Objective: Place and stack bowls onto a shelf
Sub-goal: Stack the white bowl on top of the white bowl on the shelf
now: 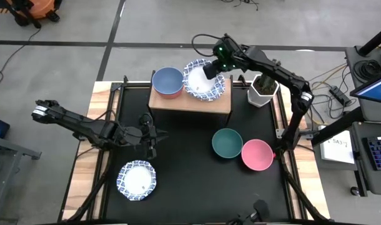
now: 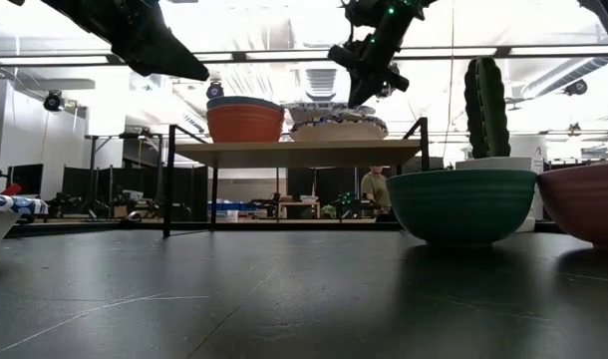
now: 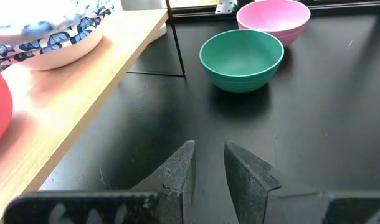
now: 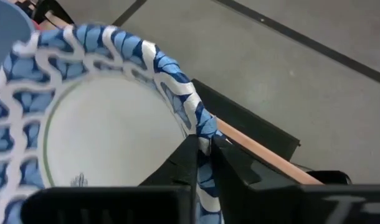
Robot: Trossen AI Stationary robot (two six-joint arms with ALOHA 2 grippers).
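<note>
High view: blue bowl (image 1: pixel 168 80) nested in red bowl (image 1: pixel 166 94) on shelf (image 1: pixel 190 103).

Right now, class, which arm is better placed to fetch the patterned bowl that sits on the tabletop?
Left. The left gripper hovers empty near the patterned bowl, while the right gripper is pinching a bowl rim at the shelf.

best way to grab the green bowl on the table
Pinch the green bowl by its thin rim, coming straight down from above. It sits upright and open-mouthed. Take the rim on the side facing away from the pink bowl, which crowds it closely.
</note>
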